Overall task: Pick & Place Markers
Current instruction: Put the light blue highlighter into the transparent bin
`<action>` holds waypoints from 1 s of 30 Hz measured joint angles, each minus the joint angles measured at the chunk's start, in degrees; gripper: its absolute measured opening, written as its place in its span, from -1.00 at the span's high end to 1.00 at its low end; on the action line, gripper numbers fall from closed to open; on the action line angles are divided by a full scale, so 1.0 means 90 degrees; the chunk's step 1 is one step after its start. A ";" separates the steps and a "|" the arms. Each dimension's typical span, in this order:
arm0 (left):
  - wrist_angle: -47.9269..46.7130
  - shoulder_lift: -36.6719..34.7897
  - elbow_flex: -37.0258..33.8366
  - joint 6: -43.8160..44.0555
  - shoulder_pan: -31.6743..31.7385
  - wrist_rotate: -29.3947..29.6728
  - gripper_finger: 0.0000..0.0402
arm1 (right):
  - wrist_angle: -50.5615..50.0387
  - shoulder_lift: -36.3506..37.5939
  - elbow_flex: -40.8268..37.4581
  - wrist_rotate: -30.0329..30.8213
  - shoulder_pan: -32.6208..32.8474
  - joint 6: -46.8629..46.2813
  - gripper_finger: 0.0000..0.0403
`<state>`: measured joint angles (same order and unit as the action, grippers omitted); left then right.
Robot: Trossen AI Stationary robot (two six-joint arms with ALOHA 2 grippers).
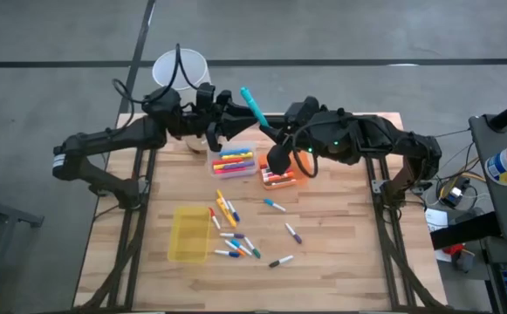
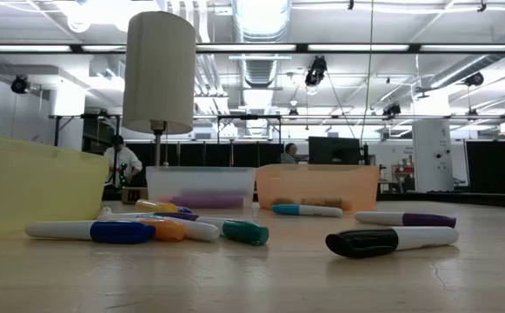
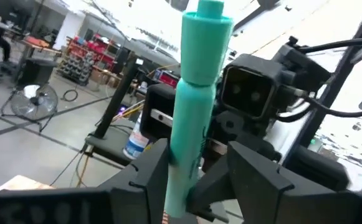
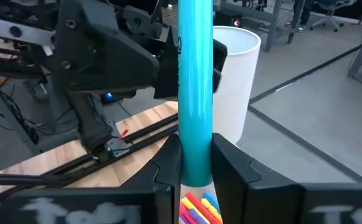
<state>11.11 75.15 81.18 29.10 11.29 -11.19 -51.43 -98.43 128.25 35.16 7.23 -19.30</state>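
Teal marker (image 1: 251, 105) held aloft near the table's (image 1: 349, 262) far edge, clamped between the fingers of the right gripper (image 4: 196, 165). Seen only from above: loose markers (image 1: 236, 244) scattered mid-table beside a yellow tray (image 1: 188, 234).

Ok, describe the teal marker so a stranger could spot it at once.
Look to the far side of the wooden table, where the two dark arms meet above the clear tray and orange tray. The teal marker is raised between the left gripper and right gripper. Every other marker lies on the table or in a tray.
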 joint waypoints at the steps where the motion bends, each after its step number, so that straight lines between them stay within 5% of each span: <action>1: 0.0000 0.0044 0.0033 0.0002 0.0004 0.0023 0.22 | 0.0004 0.0000 -0.0028 -0.0007 -0.0018 0.0002 0.72; 7: -0.0038 0.0109 0.0115 0.0162 0.0007 0.0040 0.28 | 0.0058 0.0003 -0.0125 -0.0397 -0.0202 -0.0003 0.72; 16: -0.0359 0.0040 0.0118 0.0131 0.0042 0.0273 0.74 | 0.0145 0.0007 -0.0228 -0.0539 -0.0246 0.0070 0.63; 30: -0.3737 -0.0007 0.0120 -0.0922 0.0151 0.1800 0.69 | -0.1043 0.0204 -0.0241 -0.0512 -0.0239 0.0504 0.22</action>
<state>-22.53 75.09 82.25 20.80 12.64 5.01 -60.82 -96.60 126.08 30.55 5.08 -14.76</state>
